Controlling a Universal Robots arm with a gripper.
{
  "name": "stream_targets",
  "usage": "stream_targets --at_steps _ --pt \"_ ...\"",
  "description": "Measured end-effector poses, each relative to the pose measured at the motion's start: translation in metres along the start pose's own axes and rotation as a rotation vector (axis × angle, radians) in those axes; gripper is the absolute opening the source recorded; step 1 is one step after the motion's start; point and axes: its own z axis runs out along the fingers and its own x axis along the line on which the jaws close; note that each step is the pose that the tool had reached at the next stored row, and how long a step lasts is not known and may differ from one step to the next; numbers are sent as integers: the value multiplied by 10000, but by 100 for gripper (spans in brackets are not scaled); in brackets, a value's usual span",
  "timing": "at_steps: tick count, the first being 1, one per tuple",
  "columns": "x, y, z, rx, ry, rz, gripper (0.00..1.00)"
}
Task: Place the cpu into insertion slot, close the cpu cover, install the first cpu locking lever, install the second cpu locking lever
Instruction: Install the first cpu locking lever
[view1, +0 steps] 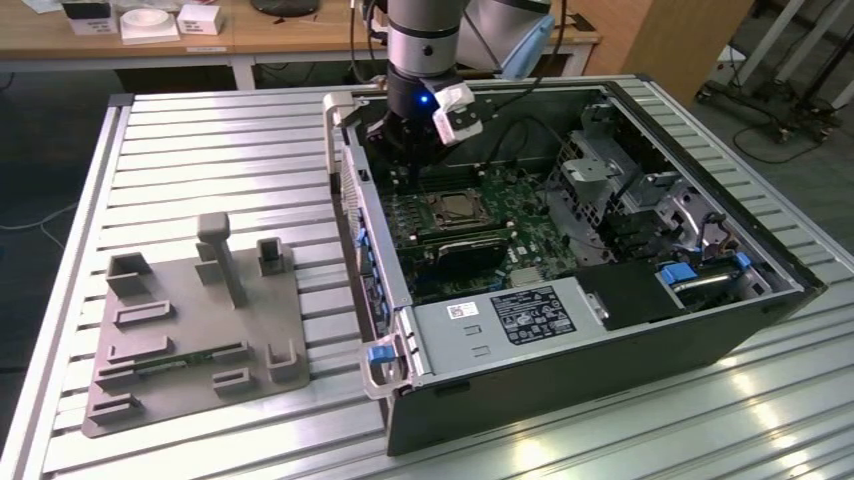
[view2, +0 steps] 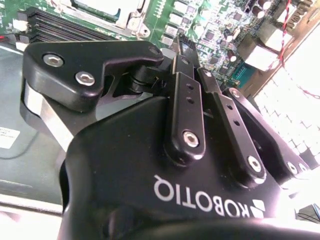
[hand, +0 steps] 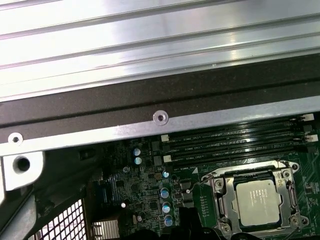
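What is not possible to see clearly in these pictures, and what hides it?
- Exterior view: the insertion slot is too small to tell whether it is locked.
- First wrist view: the picture's edge cuts off one side of the cpu cover around the cpu.
- Second wrist view: the gripper hides, with its own body, what it touches, if anything.

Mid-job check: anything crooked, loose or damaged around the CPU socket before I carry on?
Nothing stands out. In the first wrist view the cpu sits square in the insertion slot, with the cpu cover lying flat around it. No bent or stray parts show nearby. The gripper hangs clear of it.
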Motion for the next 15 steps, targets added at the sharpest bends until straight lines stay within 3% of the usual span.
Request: stream_targets --at_steps 9,15 --pt "0 0 0 0 0 -20 10" --pt "0 0 0 -28 11 -734 10"
